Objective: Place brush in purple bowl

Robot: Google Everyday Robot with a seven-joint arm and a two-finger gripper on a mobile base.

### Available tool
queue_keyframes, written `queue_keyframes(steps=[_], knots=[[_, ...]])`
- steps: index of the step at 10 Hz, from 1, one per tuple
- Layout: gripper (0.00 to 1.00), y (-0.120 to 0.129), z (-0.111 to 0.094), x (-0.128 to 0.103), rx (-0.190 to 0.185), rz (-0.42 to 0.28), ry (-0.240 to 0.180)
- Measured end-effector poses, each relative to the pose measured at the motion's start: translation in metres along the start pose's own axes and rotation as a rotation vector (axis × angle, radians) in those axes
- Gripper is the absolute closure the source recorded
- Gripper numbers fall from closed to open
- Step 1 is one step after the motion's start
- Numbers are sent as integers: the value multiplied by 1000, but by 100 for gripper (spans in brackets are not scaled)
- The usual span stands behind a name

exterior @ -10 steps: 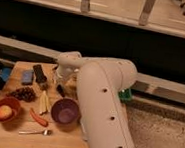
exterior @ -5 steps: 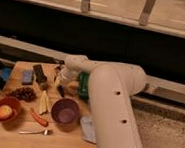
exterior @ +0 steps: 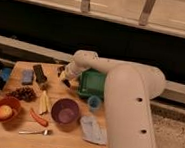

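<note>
The purple bowl [exterior: 65, 110] stands at the front middle of the wooden table [exterior: 68, 145], empty as far as I can see. My gripper [exterior: 63, 74] is at the end of the white arm [exterior: 128, 102], low over the back middle of the table, behind the bowl and left of a green container [exterior: 92, 83]. A small dark shape [exterior: 68, 83] lies right at the gripper's tip and may be the brush. I cannot tell whether it is held.
A black block [exterior: 39, 74] and a blue sponge [exterior: 27, 77] lie at the back left. Also on the table are grapes [exterior: 24, 93], yellow strips [exterior: 43, 102], a red chili [exterior: 38, 117], a spoon [exterior: 34, 131], a reddish-brown bowl [exterior: 5, 110] holding fruit, a blue cup [exterior: 94, 103] and a grey cloth [exterior: 93, 130].
The arm's bulk has swung to the right, uncovering the green container and the blue cup. The gripper has stayed over the back middle of the table.
</note>
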Motion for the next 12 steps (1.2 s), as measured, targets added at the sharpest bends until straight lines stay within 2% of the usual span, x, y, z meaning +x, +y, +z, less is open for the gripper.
queue_keyframes(steps=[4,7,9,12], knots=[[98,-6,-42,26,-19,18,-38],[98,-11,-91,55,4,54,-74],[98,-2,-112,61,7,52,-91],[98,12,-127,68,-16,29,-100]])
